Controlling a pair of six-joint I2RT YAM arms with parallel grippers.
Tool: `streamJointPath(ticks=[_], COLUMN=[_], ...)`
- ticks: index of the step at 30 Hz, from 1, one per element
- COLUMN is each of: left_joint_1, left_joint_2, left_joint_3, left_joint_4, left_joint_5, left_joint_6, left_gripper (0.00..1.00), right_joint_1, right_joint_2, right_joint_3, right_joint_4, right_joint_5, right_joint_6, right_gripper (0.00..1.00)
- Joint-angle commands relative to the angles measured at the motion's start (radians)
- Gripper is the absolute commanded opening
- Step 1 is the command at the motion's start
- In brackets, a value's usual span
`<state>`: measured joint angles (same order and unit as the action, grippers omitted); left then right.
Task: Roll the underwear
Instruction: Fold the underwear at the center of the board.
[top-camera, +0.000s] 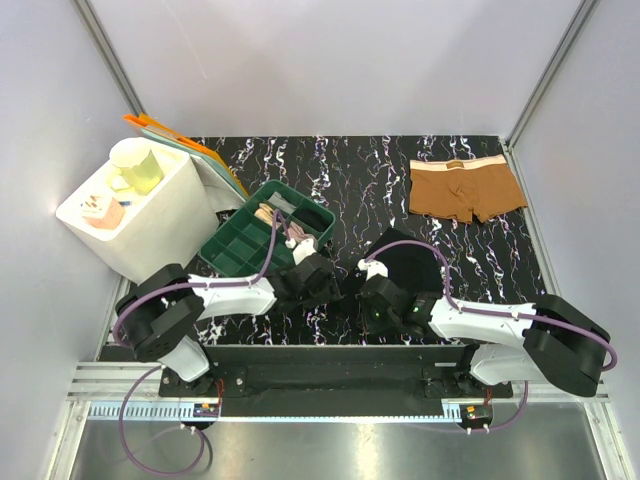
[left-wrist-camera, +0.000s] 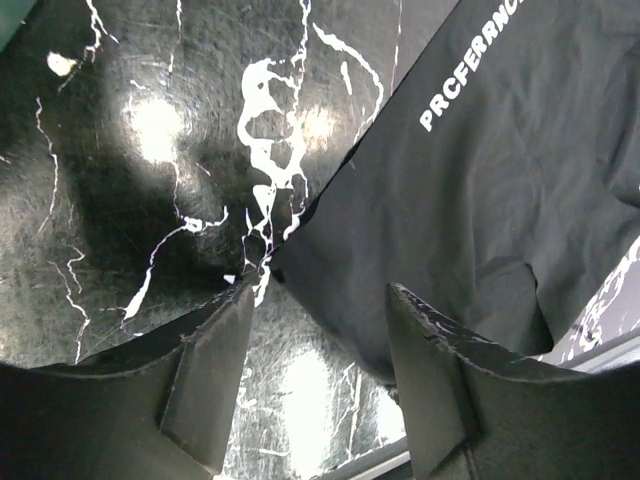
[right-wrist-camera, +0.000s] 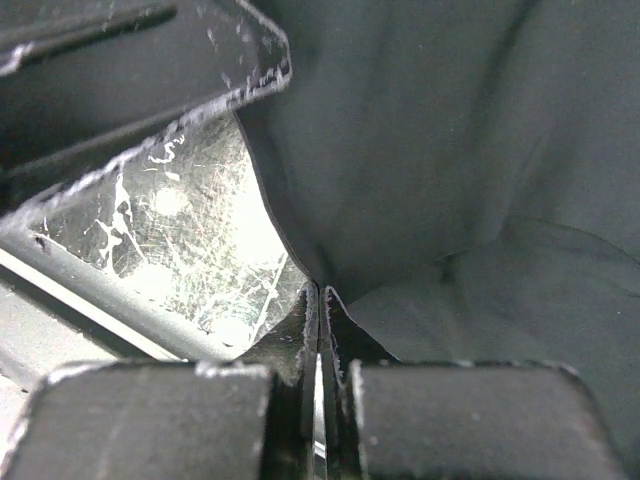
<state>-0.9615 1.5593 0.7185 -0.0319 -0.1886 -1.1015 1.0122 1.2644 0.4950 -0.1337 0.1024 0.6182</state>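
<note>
- Underwear in the foreground: the black pair (top-camera: 410, 262) lies crumpled at the lower centre of the overhead frame, on the black white-veined table (top-camera: 350, 180), between the two grippers.
- Right gripper (right-wrist-camera: 320, 298), wrist view: jaws clenched, tips pressed together at the lower centre of the frame. They pinch an edge of the black pair, and the cloth's folds run down to the tips.
- Left gripper (left-wrist-camera: 320, 295), wrist view: jaws released and parted. A corner of the black pair sits in the gap, and one of the fingers (left-wrist-camera: 440, 385) is over the cloth at lower right. Whether either finger touches the fabric cannot be told.
- Writing: white capitals run along the black pair's band toward the upper right of the left wrist frame. They read roughly "PRCFERRNC" before the frame edge cuts them off.
- The brown pair (top-camera: 465, 190) lies flat at the upper right of the overhead frame, pale waistband toward the top, well apart from both grippers. Any lettering on it is too small to read.
- A green compartment tray (top-camera: 250, 245) sits just left of the left gripper. A white box (top-camera: 150, 230) stands at far left with small items on top.
</note>
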Motion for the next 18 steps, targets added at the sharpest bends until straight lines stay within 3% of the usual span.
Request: streamJointPath(ticks=[1,15,18], left_joint_1=[0.0,-0.017,-0.019], left_joint_2=[0.038,0.056,0.062], left_joint_3=[0.029,0.03,0.03], left_joint_4=[0.009,0.007,0.006], left_joint_5=[-0.083,-0.055,-0.052], left_joint_6=[-0.012,-0.008,-0.004], left_gripper=[0.57,0.27,0.16], right_joint_1=[0.009,0.014,0.016], right_joint_2=[-0.008,0.0,-0.002], right_joint_3=[-0.004,0.0,0.0], right_joint_4=[0.04,0.046,0.049], right_joint_5=[-0.017,-0.009,-0.006], right_joint_6=[-0.002,0.003,0.003], right_gripper=[0.0,0.0,0.0])
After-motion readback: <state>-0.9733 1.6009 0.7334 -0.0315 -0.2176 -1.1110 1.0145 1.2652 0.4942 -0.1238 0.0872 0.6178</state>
